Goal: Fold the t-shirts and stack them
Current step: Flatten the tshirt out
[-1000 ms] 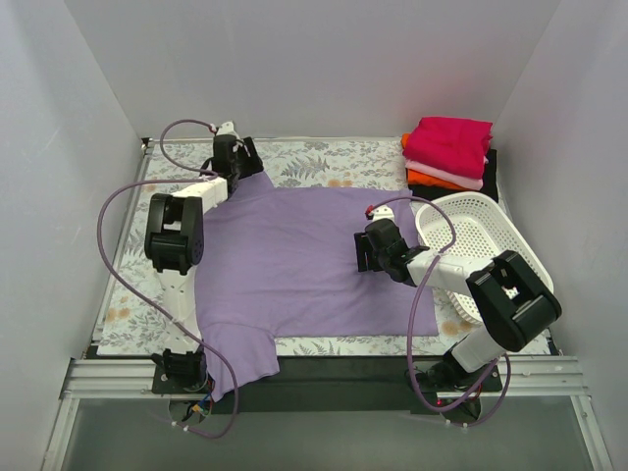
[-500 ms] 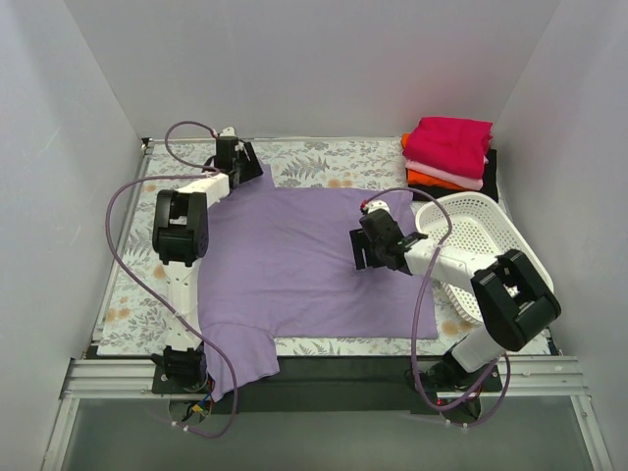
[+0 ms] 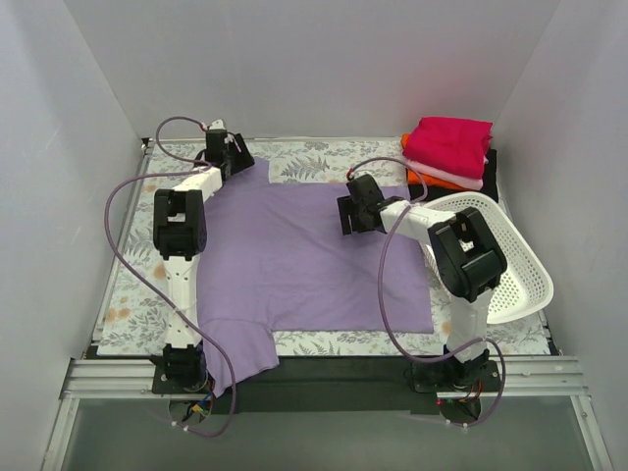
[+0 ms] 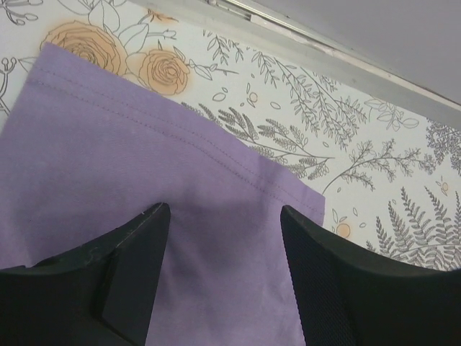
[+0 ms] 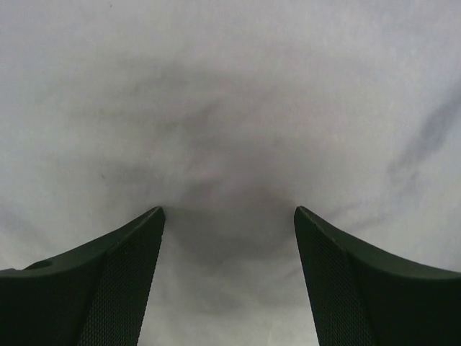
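The lavender t-shirt (image 3: 304, 260) lies spread flat on the floral table cover, with one sleeve hanging over the near edge. My left gripper (image 3: 234, 157) is open just above the shirt's far left corner. In the left wrist view the hem (image 4: 180, 137) and that corner show past the gripper (image 4: 223, 216). My right gripper (image 3: 350, 216) is open low over the shirt near its far right edge. The right wrist view shows only pale, washed-out cloth (image 5: 230, 108) between the fingers (image 5: 115, 274). Folded magenta, pale pink, orange and black shirts (image 3: 449, 147) are stacked at the far right.
A white lattice basket (image 3: 510, 260) sits at the right, beside and partly behind my right arm. The floral table cover (image 3: 324, 162) shows along the far edge and at the left. Grey walls close in the sides and back.
My right gripper has moved from the shirt's middle right toward its far edge. The basket has stayed in place. My left gripper has moved slightly to the far left.
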Controlling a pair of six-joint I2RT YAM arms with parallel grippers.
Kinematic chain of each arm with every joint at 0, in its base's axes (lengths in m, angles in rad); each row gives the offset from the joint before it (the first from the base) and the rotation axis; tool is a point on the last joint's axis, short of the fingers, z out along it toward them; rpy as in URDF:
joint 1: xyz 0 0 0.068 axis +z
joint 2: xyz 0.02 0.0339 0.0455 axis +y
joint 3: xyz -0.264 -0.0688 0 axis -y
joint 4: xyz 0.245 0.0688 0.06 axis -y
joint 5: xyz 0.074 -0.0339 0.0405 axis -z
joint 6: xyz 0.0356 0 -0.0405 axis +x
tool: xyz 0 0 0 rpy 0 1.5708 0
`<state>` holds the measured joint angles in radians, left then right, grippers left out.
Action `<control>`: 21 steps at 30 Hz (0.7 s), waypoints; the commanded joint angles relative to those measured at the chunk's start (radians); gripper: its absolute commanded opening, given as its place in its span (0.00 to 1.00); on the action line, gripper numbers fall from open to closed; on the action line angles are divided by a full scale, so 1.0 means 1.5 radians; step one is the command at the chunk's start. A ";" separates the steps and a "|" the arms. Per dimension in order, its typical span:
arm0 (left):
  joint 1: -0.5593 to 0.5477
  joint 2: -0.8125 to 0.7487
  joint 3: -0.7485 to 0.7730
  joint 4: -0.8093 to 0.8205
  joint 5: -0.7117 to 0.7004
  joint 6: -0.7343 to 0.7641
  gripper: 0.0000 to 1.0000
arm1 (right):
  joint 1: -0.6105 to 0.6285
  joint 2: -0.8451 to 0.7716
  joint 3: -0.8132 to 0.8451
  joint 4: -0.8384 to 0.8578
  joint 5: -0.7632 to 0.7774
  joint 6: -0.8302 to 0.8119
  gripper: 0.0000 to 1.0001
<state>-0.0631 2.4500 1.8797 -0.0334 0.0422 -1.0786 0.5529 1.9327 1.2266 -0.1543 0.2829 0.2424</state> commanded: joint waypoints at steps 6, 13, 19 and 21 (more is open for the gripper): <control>0.026 0.063 0.078 -0.047 0.024 -0.003 0.59 | -0.022 0.101 0.102 -0.008 -0.059 -0.029 0.66; 0.031 0.122 0.184 -0.033 0.072 0.019 0.61 | -0.042 0.170 0.199 -0.031 -0.087 -0.032 0.66; 0.031 0.130 0.235 0.001 0.079 0.052 0.63 | -0.053 0.203 0.264 -0.048 -0.100 -0.043 0.66; 0.030 0.103 0.228 0.019 0.095 0.060 0.64 | -0.052 0.191 0.272 -0.048 -0.100 -0.051 0.66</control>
<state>-0.0208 2.6549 2.1956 -0.0280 0.1474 -1.0317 0.4797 2.2021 1.6081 -0.1688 0.1680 0.1829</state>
